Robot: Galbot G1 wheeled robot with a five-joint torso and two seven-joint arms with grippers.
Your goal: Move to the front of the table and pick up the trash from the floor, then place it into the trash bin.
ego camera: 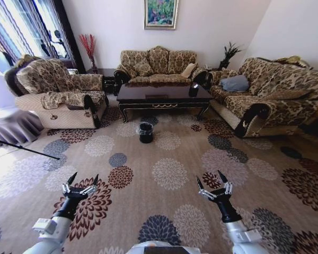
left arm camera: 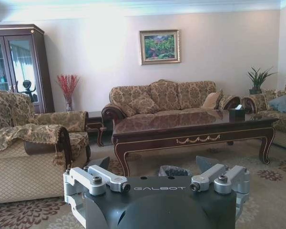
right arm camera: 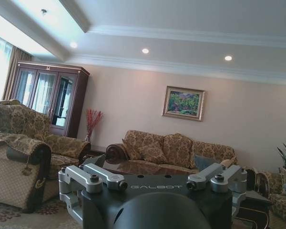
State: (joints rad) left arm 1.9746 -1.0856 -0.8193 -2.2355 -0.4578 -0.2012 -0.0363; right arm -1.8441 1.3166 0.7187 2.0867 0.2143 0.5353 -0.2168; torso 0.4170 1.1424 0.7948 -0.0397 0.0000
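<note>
Pincers [ego camera: 80,180] [ego camera: 212,181] (both open) hover above floor [ego camera: 169,159], facing table [ego camera: 164,98].

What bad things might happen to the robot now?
1. The trash bin stands on the carpet right in front of the table; driving straight ahead might knock it over.
2. A dark rod lies low on the left; the base may catch it.
3. Both open grippers, left and right, stick forward and might bump the table first.
</note>
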